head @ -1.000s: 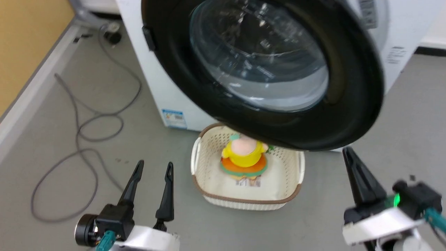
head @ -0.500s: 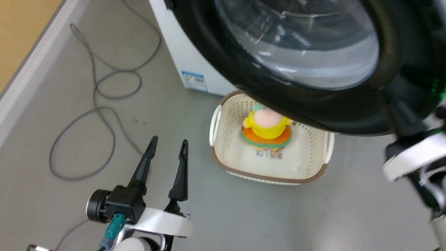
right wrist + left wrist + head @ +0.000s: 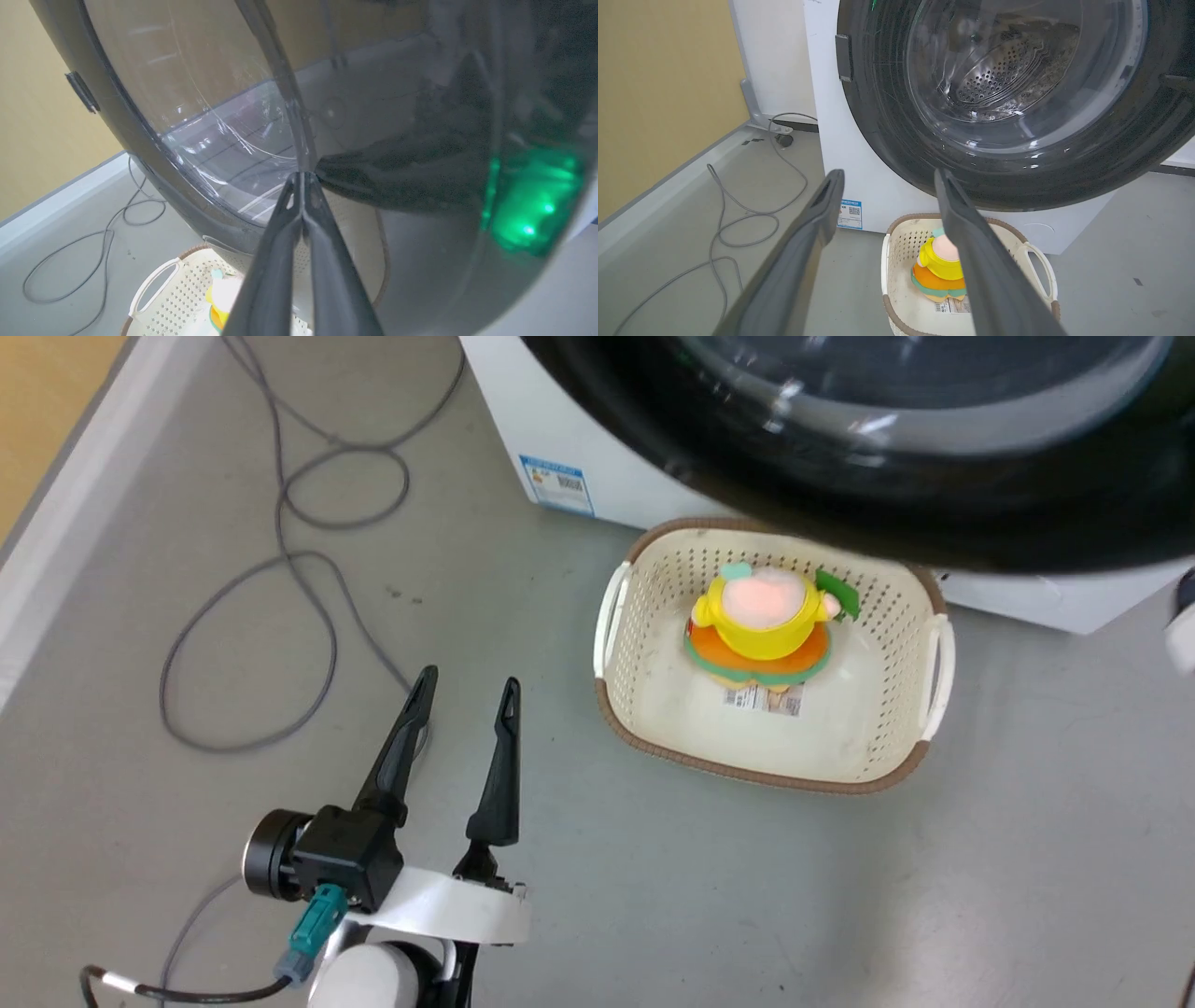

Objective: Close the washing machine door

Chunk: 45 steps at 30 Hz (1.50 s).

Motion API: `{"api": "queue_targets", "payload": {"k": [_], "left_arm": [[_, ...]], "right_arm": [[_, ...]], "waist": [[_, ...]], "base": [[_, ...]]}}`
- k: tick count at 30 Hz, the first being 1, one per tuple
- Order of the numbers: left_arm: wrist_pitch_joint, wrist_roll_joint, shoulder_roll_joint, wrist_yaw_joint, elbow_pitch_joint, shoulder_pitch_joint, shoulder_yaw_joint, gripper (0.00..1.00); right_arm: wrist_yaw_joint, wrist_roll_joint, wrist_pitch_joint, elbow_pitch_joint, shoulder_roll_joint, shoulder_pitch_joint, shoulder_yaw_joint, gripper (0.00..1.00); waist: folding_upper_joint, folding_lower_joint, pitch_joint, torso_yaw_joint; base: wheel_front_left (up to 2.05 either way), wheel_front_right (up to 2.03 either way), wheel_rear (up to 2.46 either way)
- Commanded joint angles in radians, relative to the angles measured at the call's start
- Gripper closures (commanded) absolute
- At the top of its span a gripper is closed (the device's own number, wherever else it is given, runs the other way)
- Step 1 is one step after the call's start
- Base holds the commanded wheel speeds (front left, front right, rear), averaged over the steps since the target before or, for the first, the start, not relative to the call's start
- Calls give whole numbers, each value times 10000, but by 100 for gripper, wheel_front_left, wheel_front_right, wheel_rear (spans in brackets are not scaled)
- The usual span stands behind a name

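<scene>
The washing machine door (image 3: 210, 116) hangs ajar above the basket (image 3: 868, 709). Its broad face lies straight ahead of the right gripper (image 3: 302, 175), whose fingers are pressed together with their tips at the glass. The left gripper (image 3: 470, 677) is spread and empty, to the left of the basket and farther from the door.

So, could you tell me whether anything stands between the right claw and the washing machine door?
Nothing visible does: the right claw, shut, appears to touch the washing machine door at its glass. The cream basket holding a plush toy sits on the floor below the door.
</scene>
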Motion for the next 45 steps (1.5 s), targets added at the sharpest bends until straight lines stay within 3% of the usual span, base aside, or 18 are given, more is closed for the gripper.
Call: {"api": "queue_targets", "payload": {"k": [1, 11, 20, 27, 36, 40, 45], "left_arm": [[-43, 48, -36, -62, -14, -186, 32, 0], [-43, 126, -182, -201, 96, -387, 45, 0], [-43, 182, -235, -230, 260, -280, 220, 0], [-43, 243, -246, -294, 465, -10, 446, 0], [-43, 212, -144, -299, 869, 663, 902, 0], [-43, 155, -117, -283, 1025, 1021, 1087, 0], [-43, 123, -91, -261, 1063, 1397, 1264, 0]], "right_arm": [[-19, 132, 67, 222, -125, -484, -192, 100], [-19, -105, 315, 1699, -503, -2458, -532, 100], [-19, -81, -278, 2217, -283, -2293, -263, 100], [-19, 126, -1048, 1758, -6, -870, 585, 100], [-19, 466, -1493, -33, 551, 1813, 853, 100], [-19, -176, -1769, -1180, 1159, 3443, 258, 100], [-19, -1137, -1998, -2237, 2583, 5112, -770, 100]], "waist": [[0, -1, 109, 52], [0, -1, 341, 173], [0, -1, -184, -9], [0, -1, -1272, -452], [0, -1, -2604, -1267], [0, -1, -3083, -1669], [0, -1, -3400, -1964]], "base": [[0, 0, 0], [0, 0, 0], [0, 0, 0], [0, 0, 0], [0, 0, 0], [0, 0, 0], [0, 0, 0]]}}
